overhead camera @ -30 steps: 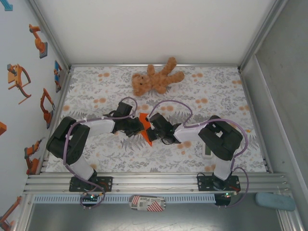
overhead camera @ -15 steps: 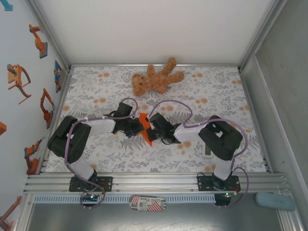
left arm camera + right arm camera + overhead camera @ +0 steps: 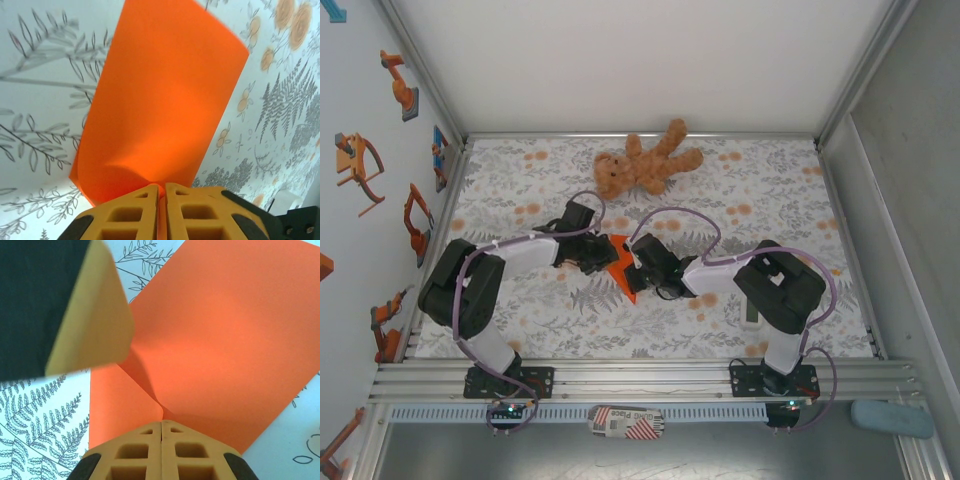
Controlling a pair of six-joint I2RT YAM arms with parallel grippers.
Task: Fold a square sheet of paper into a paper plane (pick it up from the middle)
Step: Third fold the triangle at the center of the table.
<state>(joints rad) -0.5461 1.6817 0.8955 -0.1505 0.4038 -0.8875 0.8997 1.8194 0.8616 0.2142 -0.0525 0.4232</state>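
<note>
The square sheet of paper (image 3: pixel 623 272) is bright orange and is held just above the floral table between both grippers, bent along a crease. My left gripper (image 3: pixel 611 257) is nearly shut on its left edge. In the left wrist view the yellow fingertips (image 3: pixel 161 189) pinch the sheet (image 3: pixel 165 90), which fans out away from them. My right gripper (image 3: pixel 633 268) is shut on the opposite edge. In the right wrist view its jaws (image 3: pixel 161 423) meet at a fold of the paper (image 3: pixel 225 340), with a left finger (image 3: pixel 95 325) at the upper left. The paper plane is out of view.
A brown teddy bear (image 3: pixel 645 163) lies at the far middle of the table. A small white gadget (image 3: pixel 751 311) lies under the right arm. Side walls close in the table on the left and right, and a metal rail (image 3: pixel 640 380) runs along the near edge.
My left gripper has shifted a little toward the far side with the paper's edge in it. The right arm has held still.
</note>
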